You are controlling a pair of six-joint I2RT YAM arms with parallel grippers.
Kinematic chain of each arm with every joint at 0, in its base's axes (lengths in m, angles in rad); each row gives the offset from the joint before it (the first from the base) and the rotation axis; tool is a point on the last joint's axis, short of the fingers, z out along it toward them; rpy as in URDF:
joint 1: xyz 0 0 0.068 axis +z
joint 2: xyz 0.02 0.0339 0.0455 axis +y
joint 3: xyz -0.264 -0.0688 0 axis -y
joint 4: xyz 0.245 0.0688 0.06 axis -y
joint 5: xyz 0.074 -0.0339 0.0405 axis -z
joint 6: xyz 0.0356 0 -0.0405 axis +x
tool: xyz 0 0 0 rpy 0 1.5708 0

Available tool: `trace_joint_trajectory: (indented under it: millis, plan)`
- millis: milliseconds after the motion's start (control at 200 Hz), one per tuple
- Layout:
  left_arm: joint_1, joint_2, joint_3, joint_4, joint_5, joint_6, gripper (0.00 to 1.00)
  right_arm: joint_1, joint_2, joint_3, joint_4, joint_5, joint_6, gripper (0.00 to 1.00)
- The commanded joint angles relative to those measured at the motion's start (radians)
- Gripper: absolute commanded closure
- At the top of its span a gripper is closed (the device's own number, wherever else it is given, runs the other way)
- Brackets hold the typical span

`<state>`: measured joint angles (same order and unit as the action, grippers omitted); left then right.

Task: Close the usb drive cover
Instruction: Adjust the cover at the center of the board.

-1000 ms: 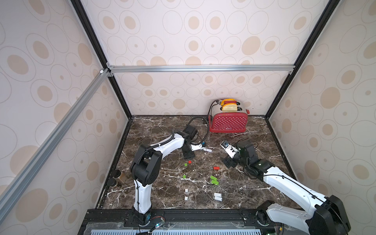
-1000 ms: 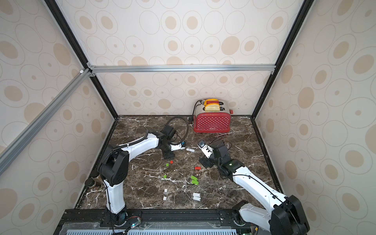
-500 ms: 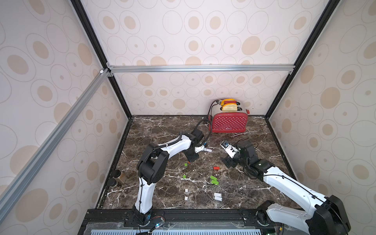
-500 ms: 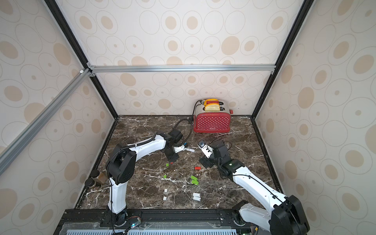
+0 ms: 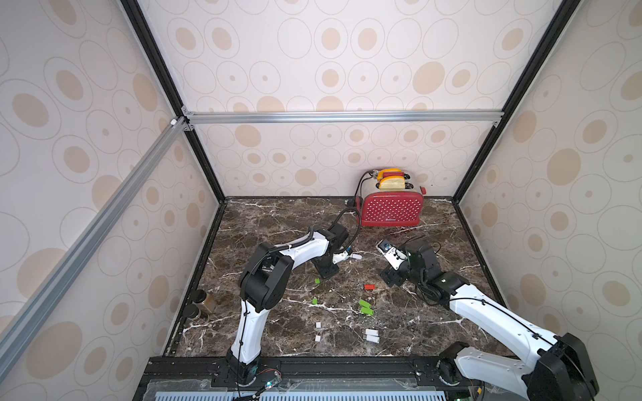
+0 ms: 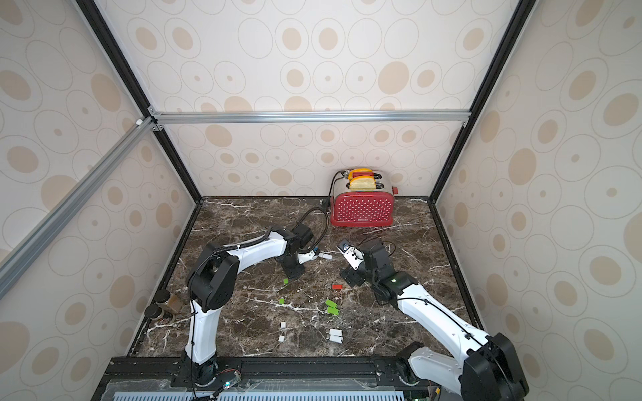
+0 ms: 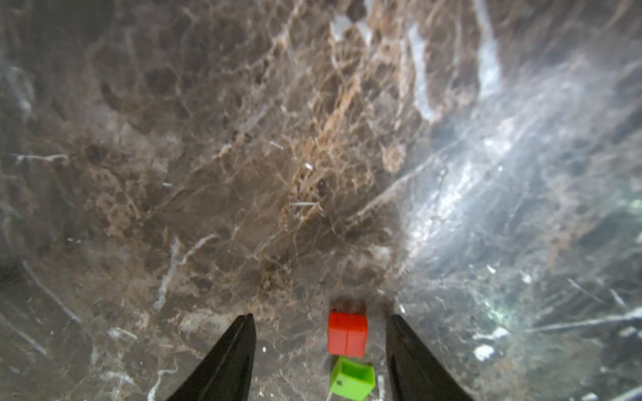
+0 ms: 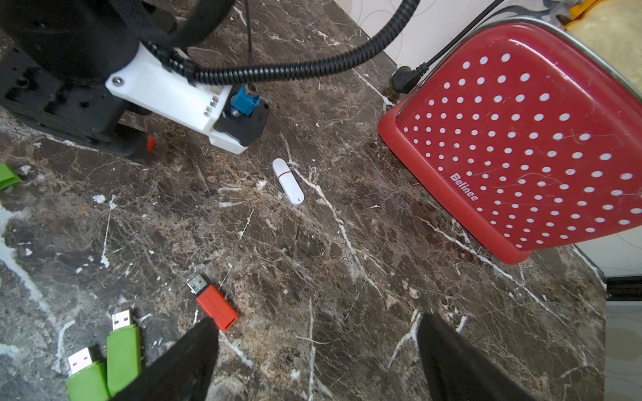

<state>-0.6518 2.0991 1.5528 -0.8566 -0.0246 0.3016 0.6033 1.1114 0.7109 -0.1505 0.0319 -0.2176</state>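
The left arm has swung a little toward the middle of the desk (image 5: 264, 222) over the last second, and the left fingers (image 5: 326, 273) now sit slightly nearer the front. The right arm has held its place.

In both top views the left fingers point down at mid-desk, well apart from the side walls and from the toaster (image 5: 392, 208) at the back wall. A green cap (image 5: 317, 280) lies just beside them, and a white drive (image 5: 356, 257) just past the left wrist. The right fingers (image 5: 389, 277) are low near the red drive (image 5: 369, 286), which lies between the two arms. Bare desk runs from there to the back and to the right wall. Green drives (image 5: 363, 303) and small white pieces (image 5: 371, 332) lie toward the front.

In the left wrist view the fingers stand apart. The red cap (image 7: 347, 333) sits on the desk between them, nearer one finger and touching neither. The green cap (image 7: 352, 378) is just beside it. Beyond is bare desk.

In the right wrist view the fingers are wide apart and hold nothing. The red drive (image 8: 217, 307), its plug bare, lies at one fingertip; whether they touch cannot be told. Bare desk fills the gap between the fingers, and the toaster (image 8: 521, 139) stands well clear.
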Motion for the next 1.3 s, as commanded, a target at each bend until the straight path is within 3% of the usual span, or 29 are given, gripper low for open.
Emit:
trace_joint_trajectory:
  millis: [0,416,691,1017,1117,1217,1292]
  plan:
    - [-0.006,0.022,0.024,-0.024,-0.017,-0.01,0.38,-0.005,0.0,0.01,-0.011,0.006,0.006,0.07]
    - [0.033,0.017,0.022,0.001,-0.096,-0.049,0.38,-0.005,0.0,0.011,-0.01,0.006,0.002,0.06]
    - [0.118,0.016,0.062,-0.005,-0.059,-0.079,0.38,-0.004,0.002,0.01,-0.008,0.005,0.001,0.07]
    - [0.22,-0.039,0.1,-0.027,-0.009,-0.019,0.38,-0.005,0.001,0.009,-0.008,0.003,0.001,0.06]
    - [0.249,-0.056,0.13,-0.061,0.072,0.127,0.39,-0.006,0.001,0.01,-0.009,0.001,0.001,0.06]
    - [0.251,-0.126,0.068,-0.053,0.136,0.383,0.38,-0.005,0.001,0.007,-0.011,0.0,0.001,0.06]
    - [0.264,-0.172,0.019,-0.128,0.27,0.632,0.33,-0.005,0.0,0.007,-0.008,-0.002,0.001,0.06]
